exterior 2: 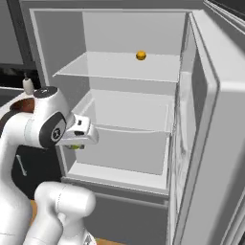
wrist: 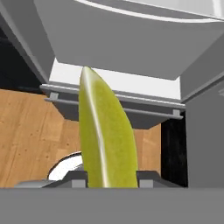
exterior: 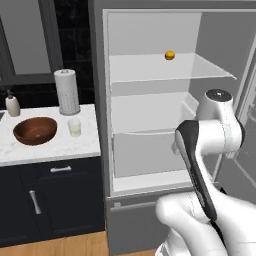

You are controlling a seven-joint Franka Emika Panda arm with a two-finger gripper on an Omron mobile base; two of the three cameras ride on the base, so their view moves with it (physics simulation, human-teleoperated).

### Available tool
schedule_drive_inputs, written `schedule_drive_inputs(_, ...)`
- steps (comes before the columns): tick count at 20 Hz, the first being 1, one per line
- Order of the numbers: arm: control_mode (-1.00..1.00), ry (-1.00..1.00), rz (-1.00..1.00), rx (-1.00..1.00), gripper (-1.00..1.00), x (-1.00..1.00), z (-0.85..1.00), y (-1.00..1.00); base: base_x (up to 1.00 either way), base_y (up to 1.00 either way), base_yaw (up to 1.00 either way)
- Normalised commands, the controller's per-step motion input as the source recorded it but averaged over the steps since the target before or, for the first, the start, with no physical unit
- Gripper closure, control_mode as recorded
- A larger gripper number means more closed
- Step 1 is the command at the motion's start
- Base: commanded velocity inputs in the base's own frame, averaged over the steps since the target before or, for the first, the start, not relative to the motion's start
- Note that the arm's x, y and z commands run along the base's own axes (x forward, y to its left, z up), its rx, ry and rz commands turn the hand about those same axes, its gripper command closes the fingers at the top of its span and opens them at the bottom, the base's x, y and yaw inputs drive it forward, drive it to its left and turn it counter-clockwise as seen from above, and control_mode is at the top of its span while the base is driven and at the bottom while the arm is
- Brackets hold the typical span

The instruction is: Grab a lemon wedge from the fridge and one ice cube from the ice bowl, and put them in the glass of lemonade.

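Note:
A yellow-green lemon wedge (wrist: 105,135) stands up between my two finger tips, and my gripper (wrist: 109,180) is shut on it. In the right base view the gripper (exterior 2: 76,142) hangs low in front of the open fridge (exterior 2: 48,57), at its left edge, level with the drawer (exterior 2: 129,150). A sliver of the wedge (exterior 2: 74,147) shows under the hand. On the counter to the left sit the reddish-brown ice bowl (exterior: 35,130) and, just right of it, the glass of lemonade (exterior: 74,127). The ice cube is hidden.
A small round orange thing (exterior: 170,55) lies on the fridge's top shelf. The fridge door (exterior 2: 206,119) stands open on the right. A paper-towel roll (exterior: 67,91) and a soap dispenser (exterior: 12,105) stand behind the bowl. Dark cabinets (exterior: 50,200) and wooden floor lie below.

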Motion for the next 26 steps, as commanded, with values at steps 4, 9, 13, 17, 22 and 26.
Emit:
schedule_drive_inputs(4,1.00,0.00,0.00,0.00,1.00,0.00,0.00,0.00,-0.40,0.99,0.00)
schedule_drive_inputs(9,1.00,0.00,0.00,0.00,1.00,0.00,0.00,0.00,0.05,1.00,0.00)
schedule_drive_inputs(13,1.00,0.00,0.00,0.00,1.00,0.00,0.00,0.00,0.61,1.00,-0.02)
schedule_drive_inputs(17,1.00,0.00,0.00,0.00,1.00,0.00,0.00,0.00,0.93,1.00,-0.07)
schedule_drive_inputs(22,1.00,0.00,0.00,0.00,1.00,0.00,0.00,0.00,0.87,0.42,-0.10)
schedule_drive_inputs(26,1.00,0.00,0.00,0.00,1.00,0.00,0.00,0.00,0.72,0.00,-0.08)
